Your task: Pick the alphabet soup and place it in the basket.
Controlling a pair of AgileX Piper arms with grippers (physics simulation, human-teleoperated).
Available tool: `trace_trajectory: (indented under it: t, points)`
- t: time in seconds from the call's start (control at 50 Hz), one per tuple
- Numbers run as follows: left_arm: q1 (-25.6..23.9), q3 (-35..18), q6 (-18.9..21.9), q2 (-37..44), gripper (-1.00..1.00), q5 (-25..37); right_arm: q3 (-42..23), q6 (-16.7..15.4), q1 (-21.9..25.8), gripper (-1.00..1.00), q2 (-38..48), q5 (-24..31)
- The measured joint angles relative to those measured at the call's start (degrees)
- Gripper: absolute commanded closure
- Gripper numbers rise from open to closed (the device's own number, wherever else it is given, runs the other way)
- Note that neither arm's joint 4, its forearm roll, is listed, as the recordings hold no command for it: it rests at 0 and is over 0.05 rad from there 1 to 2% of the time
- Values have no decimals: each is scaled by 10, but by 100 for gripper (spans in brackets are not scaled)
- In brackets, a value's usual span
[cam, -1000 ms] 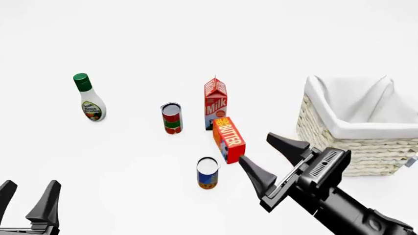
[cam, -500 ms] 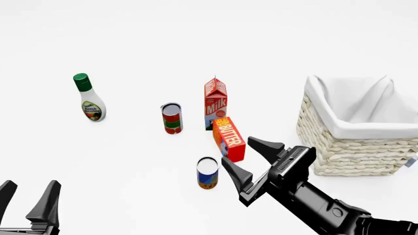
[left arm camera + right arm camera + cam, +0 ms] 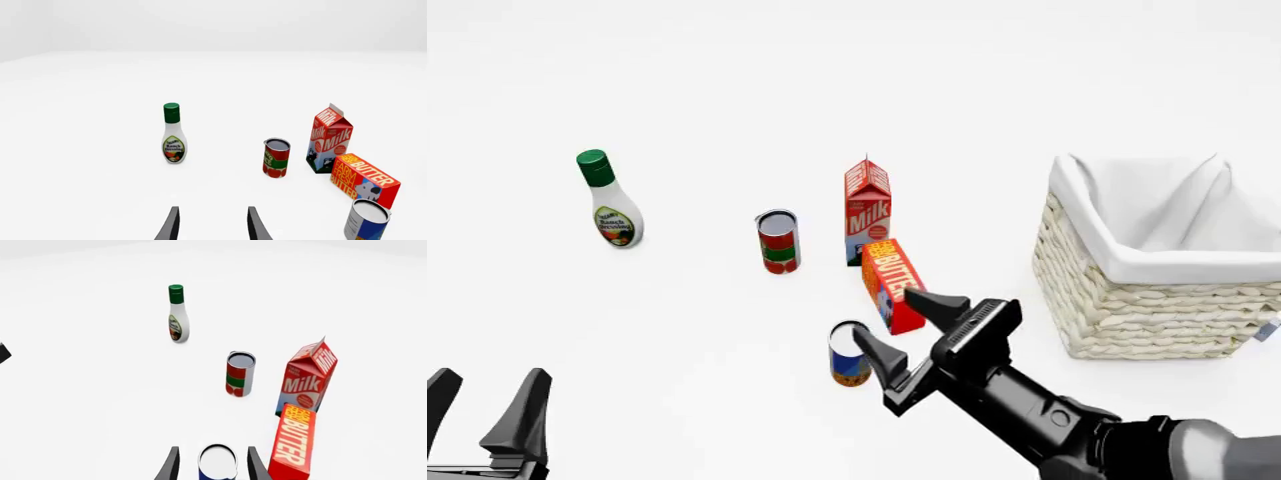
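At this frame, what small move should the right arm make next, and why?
Probably ease the right pincer a little lower and then shut it. The small blue-and-orange soup can with the silver top stands upright between its open fingers, not yet gripped, and the red-and-orange butter box stands close beside it.

Tabletop (image 3: 694,80) carries all. Basket (image 3: 1154,300) at frame right. Milk carton (image 3: 868,212) at centre, butter box (image 3: 893,285) just below it, nearly touching. Red can (image 3: 779,241) left of carton; dressing bottle (image 3: 607,200) far left. Alphabet soup (image 3: 846,356) below butter box, with right pincer (image 3: 898,328) fingers either side of it. Left pincer (image 3: 483,400) in lower left corner.
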Motion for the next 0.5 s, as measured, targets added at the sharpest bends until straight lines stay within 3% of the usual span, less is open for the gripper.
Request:
trace_trajectory:
  t: [0.5]
  points:
    - [0,0,0,0,-100,0,-15,5,-11,-100,67,-30]
